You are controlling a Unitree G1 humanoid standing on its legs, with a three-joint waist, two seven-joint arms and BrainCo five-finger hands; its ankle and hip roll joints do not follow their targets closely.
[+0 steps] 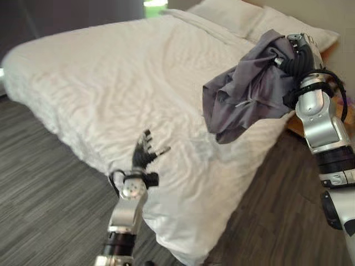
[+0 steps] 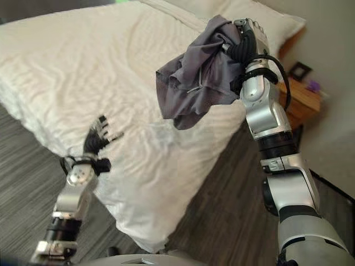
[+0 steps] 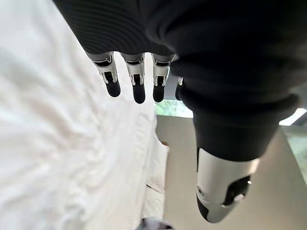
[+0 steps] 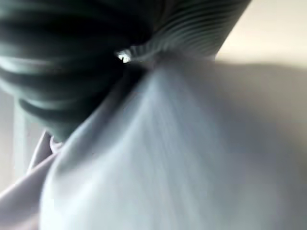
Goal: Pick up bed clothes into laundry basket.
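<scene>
While the left hand (image 1: 145, 151) hovers over the near corner of the wide bed with its rumpled white duvet (image 1: 111, 83), its dark-tipped fingers (image 3: 138, 89) stand straight and loosely spread, the thumb (image 3: 223, 191) held apart, and nothing lies in its hold. It is low at the left of the head views, above the duvet's front edge, where the white cover drops toward the dark grey wood-grain plank floor (image 1: 44, 188). Further right, the crumpled grey cloth garment (image 1: 249, 88) hangs in the air, lifted clear of the duvet and drooping in loose folds over the bed's right side. Its upper end is bunched in the right hand (image 2: 247, 34), which is raised high and clenched on the fabric; in the right wrist view the grey cloth (image 4: 182, 153) spreads out directly from under the ribbed cover. Behind the garment, two white pillows (image 1: 244, 15) rest at the head of the bed. Beyond the right arm, a small wooden bedside table (image 2: 302, 97) stands just beside the bed.
</scene>
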